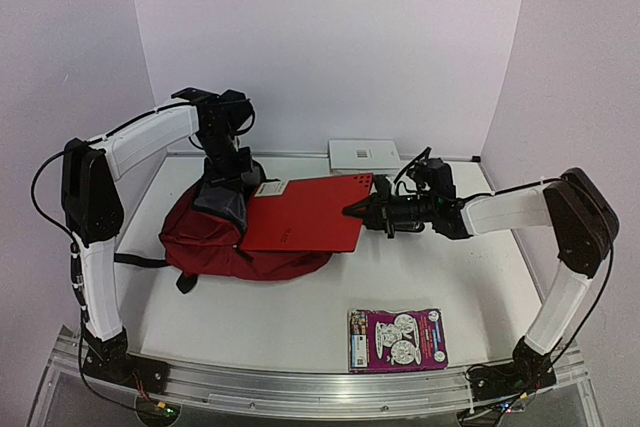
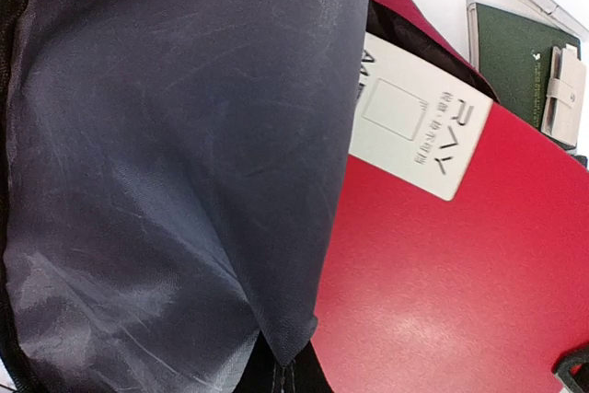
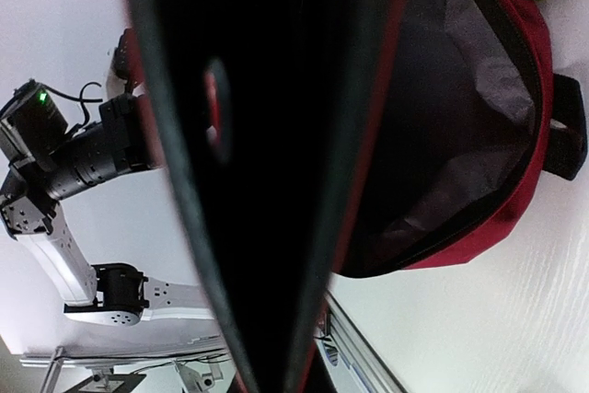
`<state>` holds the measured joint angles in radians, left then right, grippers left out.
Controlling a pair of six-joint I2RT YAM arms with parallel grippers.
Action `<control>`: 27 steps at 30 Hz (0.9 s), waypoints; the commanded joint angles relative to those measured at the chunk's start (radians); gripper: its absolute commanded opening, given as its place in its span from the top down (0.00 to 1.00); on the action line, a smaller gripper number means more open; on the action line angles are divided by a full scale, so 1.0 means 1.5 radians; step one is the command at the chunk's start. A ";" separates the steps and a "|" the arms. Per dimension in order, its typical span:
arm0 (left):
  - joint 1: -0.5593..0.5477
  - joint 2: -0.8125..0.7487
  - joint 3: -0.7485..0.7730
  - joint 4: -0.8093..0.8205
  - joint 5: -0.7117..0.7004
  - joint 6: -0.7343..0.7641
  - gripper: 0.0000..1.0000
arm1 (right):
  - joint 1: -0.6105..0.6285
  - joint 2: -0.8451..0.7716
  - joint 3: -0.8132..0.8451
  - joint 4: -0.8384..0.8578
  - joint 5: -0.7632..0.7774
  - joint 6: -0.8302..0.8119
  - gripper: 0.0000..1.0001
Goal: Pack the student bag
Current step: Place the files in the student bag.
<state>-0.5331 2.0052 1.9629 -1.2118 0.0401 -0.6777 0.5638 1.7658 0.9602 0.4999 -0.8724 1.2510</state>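
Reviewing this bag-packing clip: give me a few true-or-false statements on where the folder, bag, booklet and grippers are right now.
1. The right gripper is shut on the red folder. True.
2. The red folder is fully inside the student bag. False: only one end sits at the bag's mouth; most of it lies outside.
3. The left gripper holds the bag's grey-lined flap open. True.
4. The purple booklet lies on the bag. False: it lies on the table by the near edge, apart from the bag.
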 commanded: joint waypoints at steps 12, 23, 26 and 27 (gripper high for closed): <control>-0.006 -0.082 -0.037 0.154 0.181 0.121 1.00 | 0.025 0.129 0.093 0.244 -0.048 0.101 1.00; -0.008 -0.101 -0.049 0.203 0.344 0.181 1.00 | 0.089 0.234 0.171 0.435 -0.034 0.210 1.00; -0.008 -0.100 -0.051 0.216 0.365 0.187 1.00 | 0.116 0.257 0.181 0.435 -0.017 0.213 1.00; -0.008 -0.100 -0.052 0.219 0.369 0.187 1.00 | 0.122 0.263 0.183 0.435 -0.010 0.214 1.00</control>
<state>-0.5358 1.9251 1.8824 -1.0012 0.4812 -0.4408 0.6830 2.1380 1.1709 0.9573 -0.8753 1.5391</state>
